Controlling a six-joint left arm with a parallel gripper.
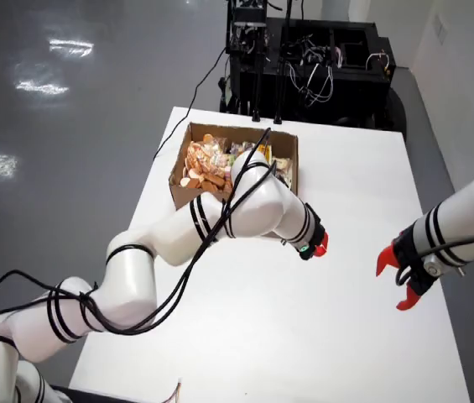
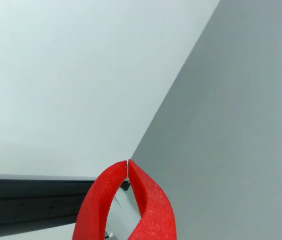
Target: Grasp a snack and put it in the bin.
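Observation:
A cardboard box [image 1: 178, 180] stands at the far left of the white table [image 1: 304, 336] in the overhead view, filled with snack packets [image 1: 205, 164], mostly orange ones. The white working arm reaches from the lower left across the box's near side. Its red-tipped gripper [image 1: 320, 244] hangs over bare table just right of the box. In the wrist view the two red fingers [image 2: 153, 200] meet at their tips, so the gripper [image 2: 128, 162] is shut with nothing between them. I see no snack lying loose on the table.
A second white arm enters from the right, its red gripper [image 1: 396, 281] spread near the table's right edge. Black equipment with cables [image 1: 304, 59] stands behind the table. Grey floor [image 2: 240, 125] borders the table in the wrist view.

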